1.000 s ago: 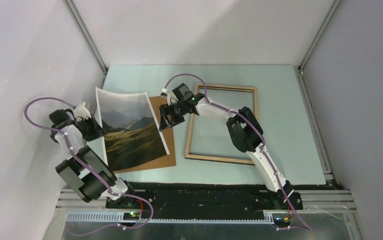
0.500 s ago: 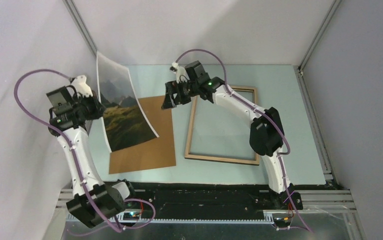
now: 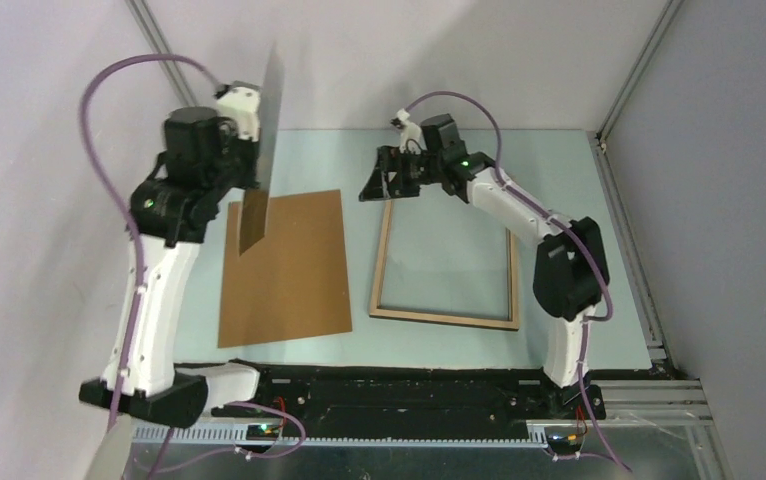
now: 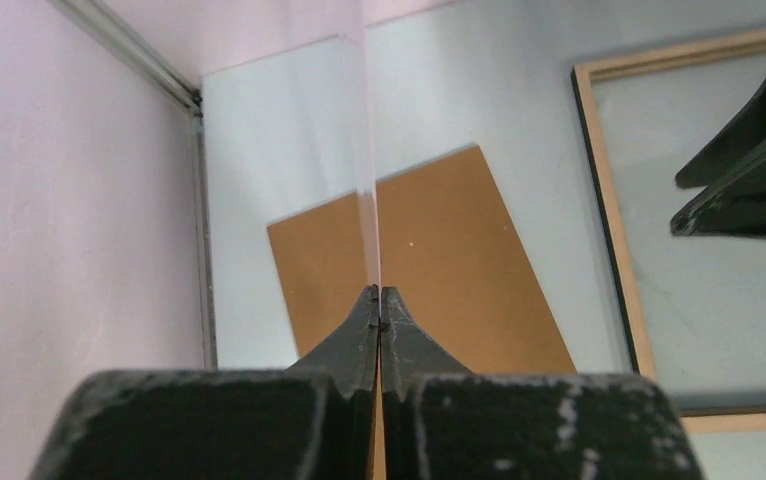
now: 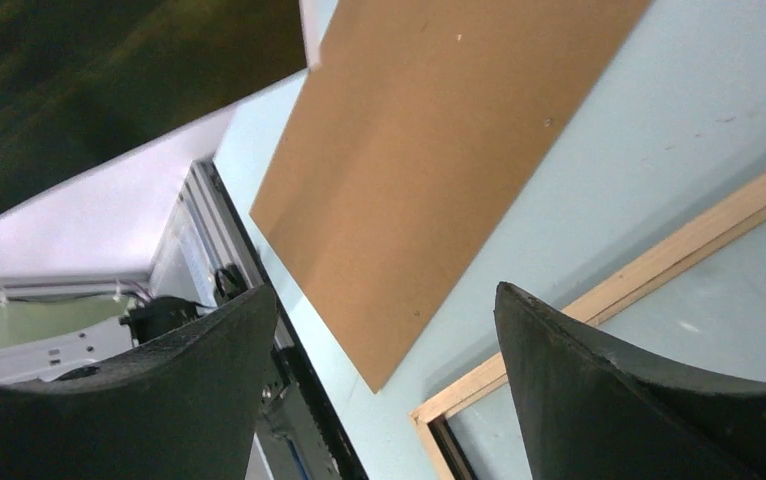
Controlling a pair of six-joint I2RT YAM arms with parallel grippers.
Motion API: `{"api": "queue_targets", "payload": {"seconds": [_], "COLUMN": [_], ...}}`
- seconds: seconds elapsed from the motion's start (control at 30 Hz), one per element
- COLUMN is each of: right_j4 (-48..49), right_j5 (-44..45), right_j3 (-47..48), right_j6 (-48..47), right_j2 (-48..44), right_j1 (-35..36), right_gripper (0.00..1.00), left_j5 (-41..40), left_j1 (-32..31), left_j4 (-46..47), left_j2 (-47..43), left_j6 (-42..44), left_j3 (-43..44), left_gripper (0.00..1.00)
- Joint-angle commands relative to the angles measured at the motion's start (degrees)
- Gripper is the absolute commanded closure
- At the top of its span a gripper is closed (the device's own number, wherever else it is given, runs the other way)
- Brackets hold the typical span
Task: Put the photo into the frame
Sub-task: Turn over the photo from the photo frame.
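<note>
photo [image 3: 270, 120] — clamped in left fingers [image 4: 355, 338] | right fingers [image 5: 209, 365] wide, empty

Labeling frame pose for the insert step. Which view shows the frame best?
Top external: the frame shows nearly whole, three light-wood sides, with its far side under the open right gripper and arm. Left wrist gets just its left part, with that gripper's fingers in front. Right wrist catches one corner.

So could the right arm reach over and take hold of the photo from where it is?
Probably yes. The right pincer is open and points roughly toward the photo, which the left pincer holds up on edge; only open air above the hardboard panel lies between.
</note>
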Motion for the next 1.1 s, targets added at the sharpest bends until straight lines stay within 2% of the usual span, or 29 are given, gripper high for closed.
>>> {"api": "queue_targets", "payload": {"seconds": [0.0,0.27,0.53,0.73,1.07], "right_j4": [10.9,30.2,30.5,31.2,34.5], "right_j5": [-3.7,-7.0,-5.2,-1.5,0.1], "right_j3": [-8.1,-24.4,-31.8,-36.9,-41.6], "right_j6": [5.4,17.0,17.0,18.6,21.9], "right_j2": [-8.6,-15.8,-18.8,-19.5,-19.6], "right_j1": [-4.8,-13.7,-18.6,-21.3,-24.2], "right_gripper": [0.16,0.12,0.06,0.04,0.04], "left_j5": [-12.4,-8.5,1.1,5.0,9.8], "left_j1": [-8.8,-20.3,-25.5,-28.2,-30.5], "left_j4": [-2.1,-1.1,-0.1,1.4,7.9], "left_j2": [6.8,24.2,37.7,45.2,51.0], "left_j6": [-1.6,-8.4,-19.1,-24.8,-32.4], "left_j3": [0.9,2.9,12.3,18.2,16.1], "left_gripper": [1.0,1.0,1.0,1.0,1.0]}}
